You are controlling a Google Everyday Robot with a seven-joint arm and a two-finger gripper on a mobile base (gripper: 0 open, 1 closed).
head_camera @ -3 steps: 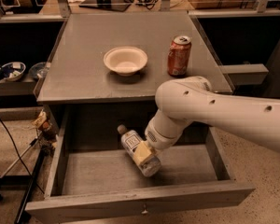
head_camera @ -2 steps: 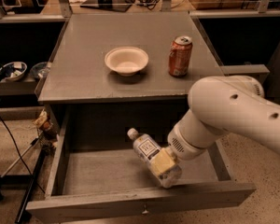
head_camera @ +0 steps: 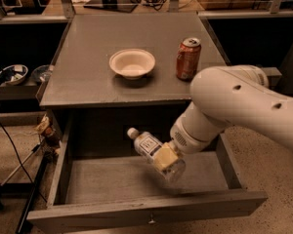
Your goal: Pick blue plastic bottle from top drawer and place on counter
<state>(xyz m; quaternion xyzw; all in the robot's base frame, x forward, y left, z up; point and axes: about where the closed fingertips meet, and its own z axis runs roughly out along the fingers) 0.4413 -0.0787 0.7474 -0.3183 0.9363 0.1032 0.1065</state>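
Dark shelving and loose cables frame a grey cabinet whose desk [head_camera: 88, 77] carries a white bowl [head_camera: 132, 62] and a red-orange soda can [head_camera: 188, 58], both well apart from the action. Across the right side the robot's white arm [head_camera: 234, 101] has swung higher and further right than a second ago, and now covers the cabinet's right front corner and part of the drawer's right wall. Below it the top drawer [head_camera: 107, 179] stands pulled out, its grey floor bare. The blue plastic bottle [head_camera: 147, 144] has come up with the arm: it hangs tilted above the drawer floor, white cap up and to the left, no longer low in the drawer. That suggests the pick is done and the carry up to the desk remains. The gripper [head_camera: 166, 156] is clamped on the bottle's lower half; only one tan pad shows, the other being hidden behind the bottle. Whether the bottle's base has cleared the drawer's front panel is hard to make out.
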